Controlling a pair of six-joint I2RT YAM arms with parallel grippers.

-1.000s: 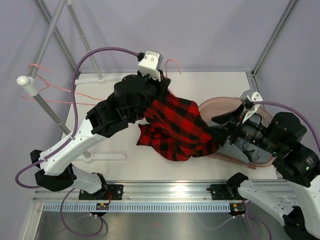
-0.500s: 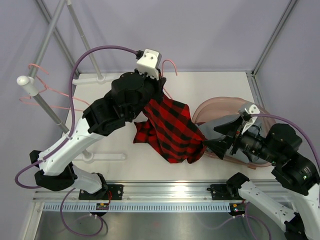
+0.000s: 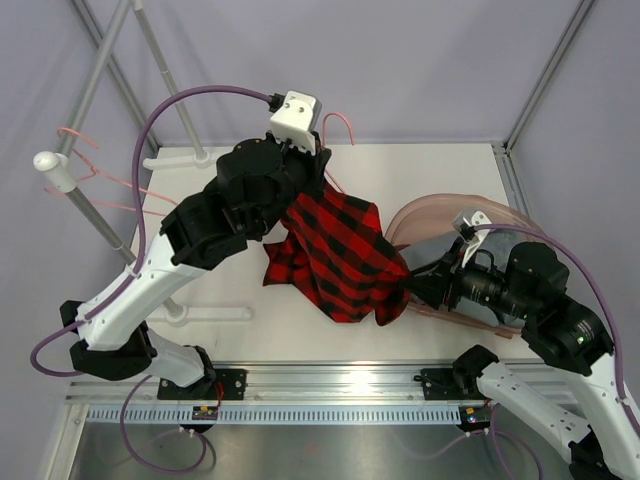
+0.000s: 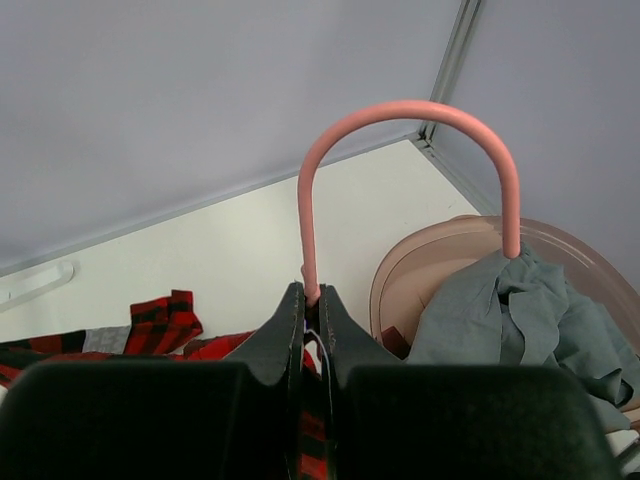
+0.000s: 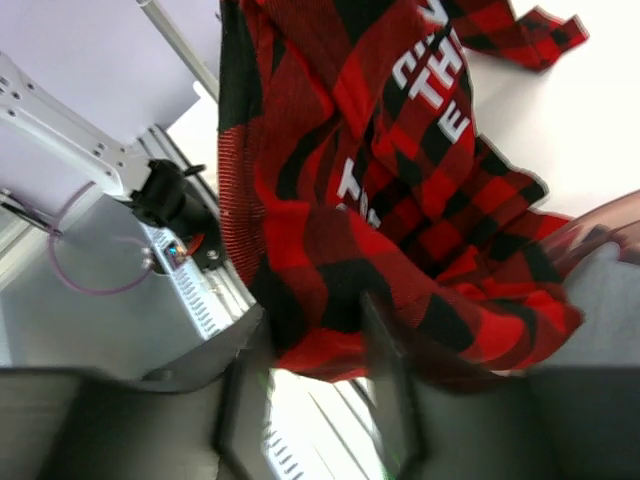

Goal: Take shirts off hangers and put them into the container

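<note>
The left hand [image 4: 312,300] is clamping the neck of the hanger [image 4: 400,108], holding the plaid shirt [image 3: 340,260] up, left of the tub [image 3: 440,205]. The shirt is draping down toward the tub's left rim. The right hand [image 5: 315,340], the nearer one, is hovering there, fingers apart around the hem.

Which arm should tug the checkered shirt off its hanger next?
Right. The right gripper sits open at the plaid shirt's lower edge, free to pull; the left gripper is busy pinching the hanger.
</note>
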